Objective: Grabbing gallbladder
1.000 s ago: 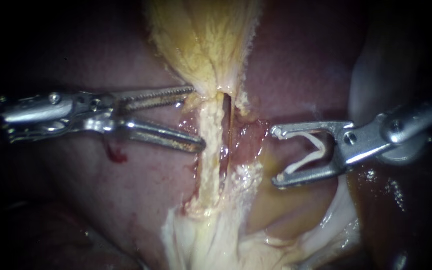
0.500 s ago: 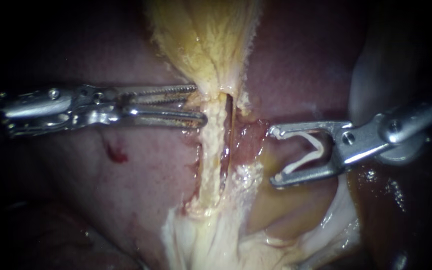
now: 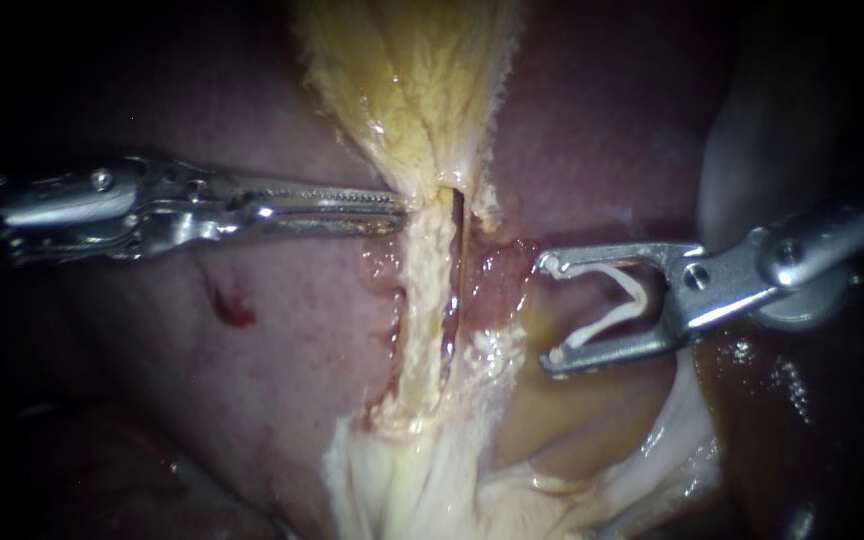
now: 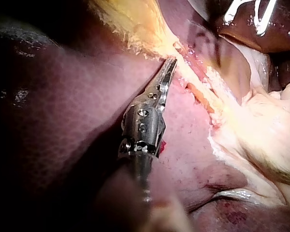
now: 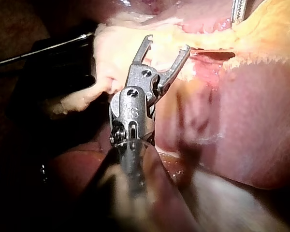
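Liver [image 3: 282, 340] and loaded clip [image 3: 636, 293] beside gallbladder [image 3: 412, 90]

Purplish-pink mottled liver [image 3: 282, 380], speckled yellow gallbladder [image 3: 412, 90], red spot [image 3: 235, 312], shiny silver left instrument [image 3: 402, 207], white clip [image 3: 612, 305].

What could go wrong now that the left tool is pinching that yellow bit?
The left instrument grips only the thin edge of the gallbladder, so it might slip off or tear the tissue when it pulls. The right instrument holds a white clip close to the pale tube; a sideways tug could bump them together.
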`<state>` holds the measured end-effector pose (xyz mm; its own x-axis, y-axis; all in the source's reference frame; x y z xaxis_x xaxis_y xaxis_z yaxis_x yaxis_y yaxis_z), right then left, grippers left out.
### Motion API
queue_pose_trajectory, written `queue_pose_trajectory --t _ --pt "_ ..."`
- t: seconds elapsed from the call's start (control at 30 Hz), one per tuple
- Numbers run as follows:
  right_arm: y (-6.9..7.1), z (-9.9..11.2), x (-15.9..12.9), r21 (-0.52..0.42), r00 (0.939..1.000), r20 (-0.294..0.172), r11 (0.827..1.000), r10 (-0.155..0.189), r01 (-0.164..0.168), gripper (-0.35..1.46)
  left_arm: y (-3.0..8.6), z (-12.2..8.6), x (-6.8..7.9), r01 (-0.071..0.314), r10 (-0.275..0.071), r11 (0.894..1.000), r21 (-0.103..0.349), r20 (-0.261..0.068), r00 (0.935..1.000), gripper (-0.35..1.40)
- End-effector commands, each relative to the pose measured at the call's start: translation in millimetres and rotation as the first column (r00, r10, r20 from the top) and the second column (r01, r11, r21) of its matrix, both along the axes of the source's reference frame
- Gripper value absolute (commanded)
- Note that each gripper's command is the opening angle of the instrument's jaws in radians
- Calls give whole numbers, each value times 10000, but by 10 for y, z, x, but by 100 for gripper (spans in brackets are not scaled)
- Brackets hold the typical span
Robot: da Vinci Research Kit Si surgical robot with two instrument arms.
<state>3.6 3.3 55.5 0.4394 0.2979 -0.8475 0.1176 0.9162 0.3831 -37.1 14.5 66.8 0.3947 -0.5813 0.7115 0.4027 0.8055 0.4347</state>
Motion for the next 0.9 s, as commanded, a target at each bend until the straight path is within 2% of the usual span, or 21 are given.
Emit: queue_pose_trajectory --t 0.03,0.3,0.6,0.7,0.9 --pt "0 0 -1 -1 10000 -6 10000 -6 6 47 1 -3 0 14 -14 10000 77 6 10000 -35" --pt "0 0 -2 -1 10000 -9 10000 -12 12 47 8 -21 7 -46 41 9994 330 148 9999 -35" --pt "0 0 -3 0 10000 -13 10000 -18 18 47 25 -43 30 -182 167 9985 521 294 9994 -35" --pt "0 0 -4 0 10000 -15 10000 -21 21 47 33 -53 40 -140 127 9983 564 242 9996 -35" --pt "0 0 -5 0 10000 -15 10000 -21 21 47 45 -75 55 128 -149 9984 542 372 9992 -35"
